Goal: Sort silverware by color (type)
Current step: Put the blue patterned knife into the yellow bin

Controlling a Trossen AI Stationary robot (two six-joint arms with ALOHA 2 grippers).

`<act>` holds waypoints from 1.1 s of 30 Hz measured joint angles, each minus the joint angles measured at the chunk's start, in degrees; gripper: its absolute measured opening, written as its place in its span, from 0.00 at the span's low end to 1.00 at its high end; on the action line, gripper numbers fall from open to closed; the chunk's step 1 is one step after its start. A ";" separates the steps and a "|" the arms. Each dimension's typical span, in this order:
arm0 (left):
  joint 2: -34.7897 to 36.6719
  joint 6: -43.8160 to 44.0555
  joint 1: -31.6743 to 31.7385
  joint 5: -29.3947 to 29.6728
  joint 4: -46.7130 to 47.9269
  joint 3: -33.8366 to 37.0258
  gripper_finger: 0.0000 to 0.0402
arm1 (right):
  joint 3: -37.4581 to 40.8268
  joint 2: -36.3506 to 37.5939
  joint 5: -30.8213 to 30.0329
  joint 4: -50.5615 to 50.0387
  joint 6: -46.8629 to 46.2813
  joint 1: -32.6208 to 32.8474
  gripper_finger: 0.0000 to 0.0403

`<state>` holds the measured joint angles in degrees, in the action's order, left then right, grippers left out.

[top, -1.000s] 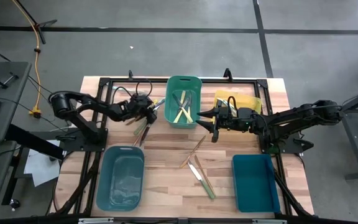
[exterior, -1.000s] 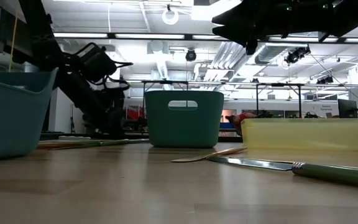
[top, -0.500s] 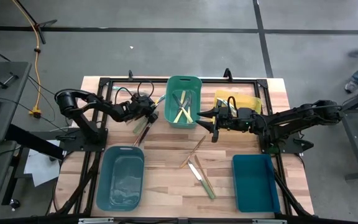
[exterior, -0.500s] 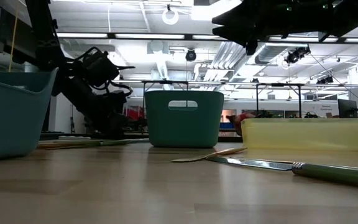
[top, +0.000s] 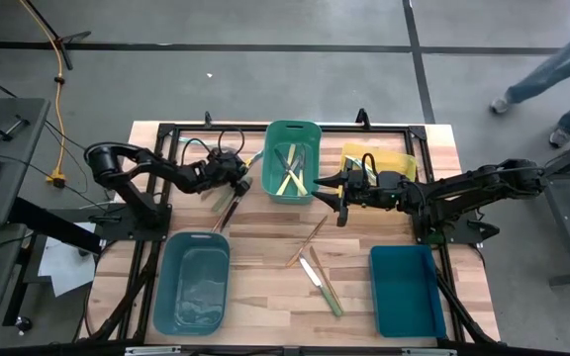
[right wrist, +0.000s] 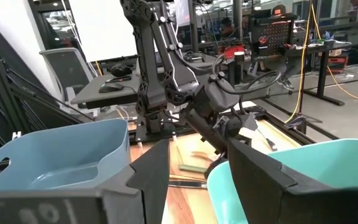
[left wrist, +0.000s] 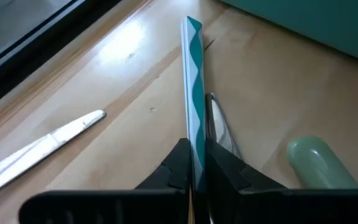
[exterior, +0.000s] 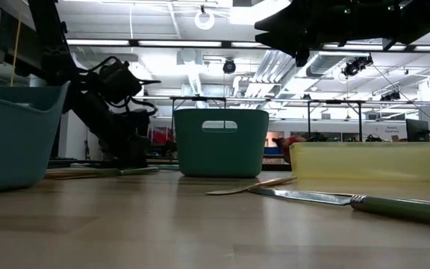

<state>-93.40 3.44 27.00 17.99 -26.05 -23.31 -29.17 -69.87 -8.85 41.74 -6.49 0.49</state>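
left gripper [left wrist: 194, 177] low over the table's [top: 265, 252] left rear, just left of the green bin [top: 292, 175], fingers [left wrist: 174, 169] pinched tight on a teal-handled utensil [left wrist: 193, 87], handle pointing forward toward the bin wall. beside it on the wood: a knife blade [left wrist: 42, 149] well off to one side, a metal blade [left wrist: 219, 127] right under the held piece, and a pale green handle end [left wrist: 319, 163] just next to it. crowded spot, loose silverware [top: 224, 206] touching or nearly touching under the gripper.

right gripper [top: 336, 190] hanging above the table just right of the green bin, between it and the yellow bin [top: 382, 161], fingers [right wrist: 151, 171] part open, holding nothing. from its wrist view, the green bin's rim directly ahead and the left arm beyond it.

inside the green bin: several utensils [top: 290, 170] with pale yellow handles and grey metal blades, lying crossed. mid-table, clear of both arms: a brown-handled piece [top: 307, 241] lying slantwise and a green-handled knife [top: 323, 287] beside it, near but apart. same knife [exterior: 349, 200] across the foreground of the low view, a wooden-looking piece [exterior: 248, 184] behind it.

front left: teal bin [top: 192, 282]. front right: blue bin [top: 407, 290]. black frame rails along the table edges. beyond the table's far right corner, a person's legs [top: 552, 69] on the floor.
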 joint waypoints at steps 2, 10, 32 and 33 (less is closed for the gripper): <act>1.69 0.38 -0.05 -1.05 1.50 0.17 0.05 | 0.00 0.00 0.01 -0.09 -0.06 -0.02 0.40; 10.48 1.78 -0.90 -1.62 6.51 0.15 0.05 | 0.00 0.00 -0.01 -0.46 -0.10 -0.02 0.40; 30.66 2.39 -9.03 15.34 17.12 0.04 0.05 | 0.00 0.00 0.01 -1.49 -0.12 -0.01 0.40; 31.31 2.34 -9.47 15.98 17.13 0.04 0.05 | 0.00 0.00 0.01 -1.49 -0.12 0.00 0.40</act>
<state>-62.09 5.78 17.53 33.97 -8.93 -23.27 -29.17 -69.87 -8.84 40.25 -6.61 0.48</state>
